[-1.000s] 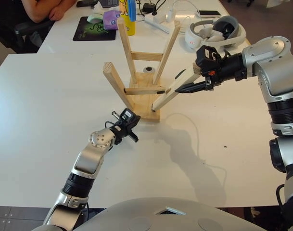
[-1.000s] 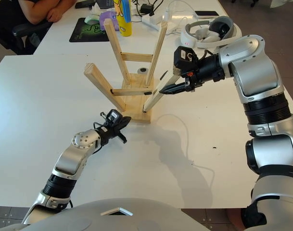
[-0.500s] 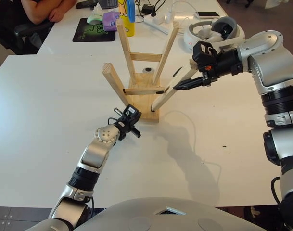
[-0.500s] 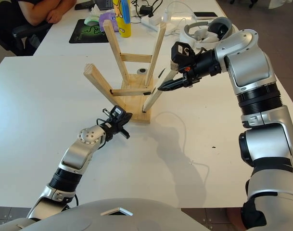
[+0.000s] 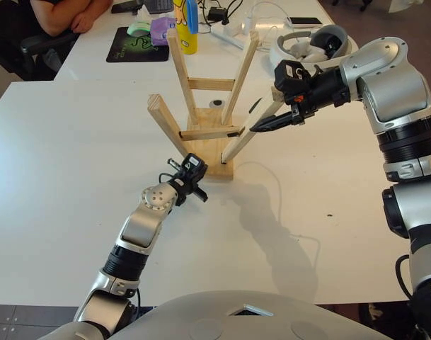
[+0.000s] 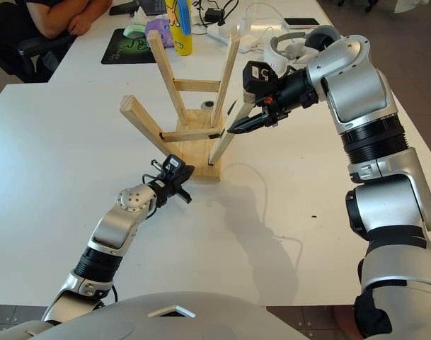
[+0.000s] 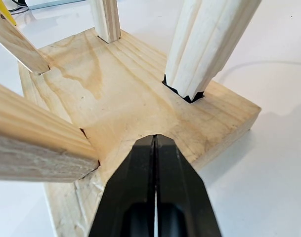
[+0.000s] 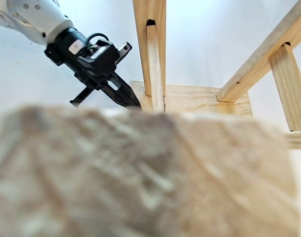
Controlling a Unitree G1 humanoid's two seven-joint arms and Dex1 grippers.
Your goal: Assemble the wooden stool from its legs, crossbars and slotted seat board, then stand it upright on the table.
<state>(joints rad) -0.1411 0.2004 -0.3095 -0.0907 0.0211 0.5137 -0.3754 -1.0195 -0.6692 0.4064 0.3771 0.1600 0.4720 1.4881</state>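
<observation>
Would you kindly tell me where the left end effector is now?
In the left wrist view, the left end effector is shut, its tip at the seat board's near edge, toward its left end, low over the table.

blurred stool leg (image 8: 140, 173), close-up

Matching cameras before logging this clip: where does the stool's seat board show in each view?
Left eye view: seat board flat on the table, near centre, legs pointing up.
Right eye view: same, just left of centre.
Left wrist view: close up, just beyond the shut left gripper.
Right wrist view: pale strip at the legs' bases, past blurred wood.
Shared landmark: the left gripper at the board's near edge.
</observation>
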